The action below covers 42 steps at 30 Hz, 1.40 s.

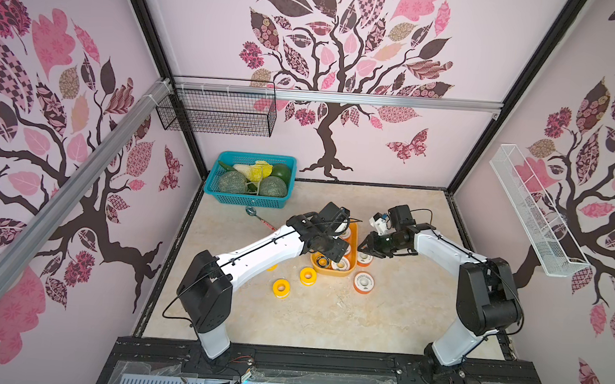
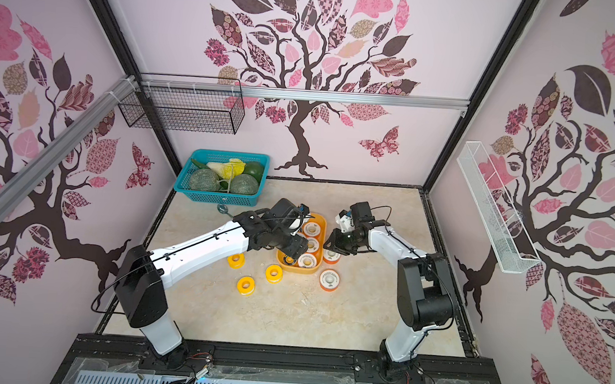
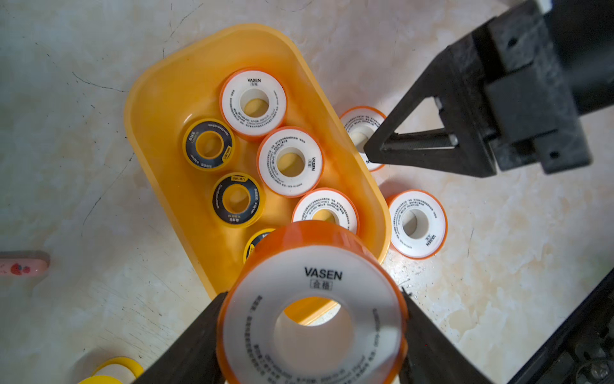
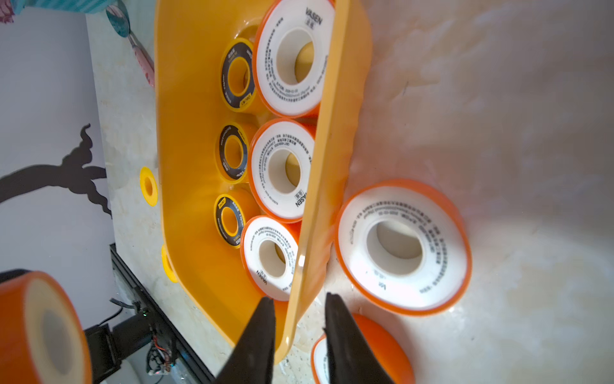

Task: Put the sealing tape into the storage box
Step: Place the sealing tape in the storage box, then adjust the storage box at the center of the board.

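Left hand is clamped on an orange-edged tape roll above the yellow storage box, centre of the frame on the desk. Right hand, just right of it, is slightly parted, astride the box's wall
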Each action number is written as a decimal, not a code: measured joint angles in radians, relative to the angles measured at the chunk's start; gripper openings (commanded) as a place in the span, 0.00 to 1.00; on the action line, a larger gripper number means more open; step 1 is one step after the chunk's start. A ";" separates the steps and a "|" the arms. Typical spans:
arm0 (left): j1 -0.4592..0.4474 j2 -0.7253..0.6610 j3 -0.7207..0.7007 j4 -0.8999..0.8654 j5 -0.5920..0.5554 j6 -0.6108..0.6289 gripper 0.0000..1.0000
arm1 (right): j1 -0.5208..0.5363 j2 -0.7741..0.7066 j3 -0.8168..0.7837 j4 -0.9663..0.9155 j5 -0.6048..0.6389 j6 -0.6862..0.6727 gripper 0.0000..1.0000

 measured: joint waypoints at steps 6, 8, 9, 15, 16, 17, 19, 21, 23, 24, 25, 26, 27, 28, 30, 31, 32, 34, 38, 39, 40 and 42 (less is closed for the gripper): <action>0.042 0.127 0.107 -0.014 0.013 -0.008 0.70 | 0.002 0.061 0.039 0.032 -0.014 0.025 0.20; 0.058 0.163 0.134 -0.019 0.017 -0.009 0.71 | 0.002 0.072 0.040 0.042 -0.016 0.029 0.19; 0.066 0.179 0.147 -0.020 0.018 -0.009 0.71 | 0.002 0.079 0.040 0.043 -0.018 0.029 0.18; 0.105 0.257 0.230 -0.034 0.026 -0.009 0.70 | 0.008 0.108 0.056 0.044 -0.036 0.029 0.18; 0.111 0.265 0.241 -0.035 0.026 -0.009 0.70 | 0.010 0.108 0.059 0.044 -0.037 0.029 0.18; 0.117 0.277 0.255 -0.038 0.026 -0.009 0.70 | 0.011 0.109 0.061 0.043 -0.037 0.029 0.18; 0.127 0.300 0.285 -0.042 0.029 -0.009 0.70 | 0.013 0.110 0.066 0.043 -0.037 0.029 0.18; 0.137 0.327 0.314 -0.042 0.030 -0.009 0.70 | 0.015 0.116 0.068 0.042 -0.037 0.029 0.17; 0.143 0.349 0.334 -0.045 0.029 -0.009 0.70 | 0.017 0.124 0.071 0.043 -0.040 0.029 0.17; 0.145 0.362 0.348 -0.050 0.029 -0.009 0.70 | 0.018 0.127 0.071 0.042 -0.041 0.029 0.17; 0.147 0.376 0.360 -0.051 0.029 -0.011 0.70 | 0.019 0.129 0.071 0.042 -0.041 0.029 0.17; 0.147 0.392 0.374 -0.053 0.030 -0.012 0.70 | 0.020 0.132 0.072 0.042 -0.042 0.029 0.17; 0.147 0.409 0.388 -0.054 0.030 -0.013 0.70 | 0.021 0.135 0.074 0.041 -0.043 0.029 0.17; 0.147 0.421 0.396 -0.055 0.030 -0.013 0.70 | 0.022 0.136 0.077 0.039 -0.043 0.029 0.17; 0.147 0.455 0.426 -0.066 0.034 -0.016 0.70 | 0.026 0.136 0.081 0.039 -0.043 0.029 0.17; 0.147 0.470 0.443 -0.068 0.034 -0.016 0.70 | 0.028 0.136 0.083 0.037 -0.043 0.029 0.17; 0.147 0.485 0.458 -0.069 0.035 -0.017 0.70 | 0.030 0.136 0.084 0.037 -0.043 0.028 0.17; 0.147 0.505 0.481 -0.074 0.036 -0.019 0.70 | 0.035 0.136 0.084 0.036 -0.043 0.029 0.17; 0.147 0.536 0.531 -0.088 0.031 -0.020 0.70 | 0.039 0.136 0.086 0.031 -0.043 0.029 0.17; 0.147 0.541 0.539 -0.090 0.027 -0.020 0.70 | 0.040 0.136 0.087 0.027 -0.043 0.029 0.17; 0.147 0.542 0.545 -0.092 0.025 -0.019 0.70 | 0.040 0.136 0.090 0.024 -0.043 0.029 0.17; 0.147 0.547 0.556 -0.101 0.021 -0.019 0.70 | 0.043 0.136 0.097 0.017 -0.043 0.029 0.17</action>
